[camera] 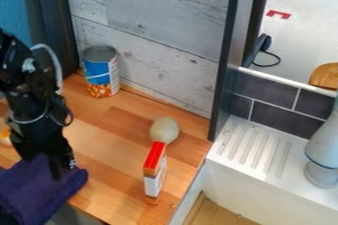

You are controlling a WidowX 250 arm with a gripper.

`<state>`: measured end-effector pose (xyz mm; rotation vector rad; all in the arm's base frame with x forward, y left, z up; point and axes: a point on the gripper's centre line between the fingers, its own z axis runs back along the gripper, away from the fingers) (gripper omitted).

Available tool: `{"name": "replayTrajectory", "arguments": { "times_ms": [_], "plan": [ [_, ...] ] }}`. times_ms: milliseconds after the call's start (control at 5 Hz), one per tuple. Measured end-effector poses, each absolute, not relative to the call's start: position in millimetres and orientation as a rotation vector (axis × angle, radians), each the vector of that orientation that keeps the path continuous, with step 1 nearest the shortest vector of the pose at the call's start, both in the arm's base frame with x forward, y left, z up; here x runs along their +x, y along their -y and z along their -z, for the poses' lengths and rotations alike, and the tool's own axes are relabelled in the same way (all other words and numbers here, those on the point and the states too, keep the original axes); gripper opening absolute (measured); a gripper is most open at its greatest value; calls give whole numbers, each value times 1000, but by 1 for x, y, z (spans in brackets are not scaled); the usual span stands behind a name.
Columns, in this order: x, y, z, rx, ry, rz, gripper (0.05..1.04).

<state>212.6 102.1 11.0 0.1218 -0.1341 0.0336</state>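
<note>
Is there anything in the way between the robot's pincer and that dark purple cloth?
Nothing visible: the pincer hangs right at the cloth, though I can't tell if they touch. The carton, pale roundish object and can are all off to the side.

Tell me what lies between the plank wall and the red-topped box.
The camera view shows a pale, rounded object on the counter between the plank wall and the box.

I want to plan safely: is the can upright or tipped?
Upright. The can stands on the counter, its round rim at the top.
</note>
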Motion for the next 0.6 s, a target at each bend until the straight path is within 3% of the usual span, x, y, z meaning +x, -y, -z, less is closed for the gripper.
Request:
{"name": "replayTrajectory", "arguments": {
  "times_ms": [600],
  "plan": [
    [203,-115,20,77,66,-43,1001]
  ]
}}
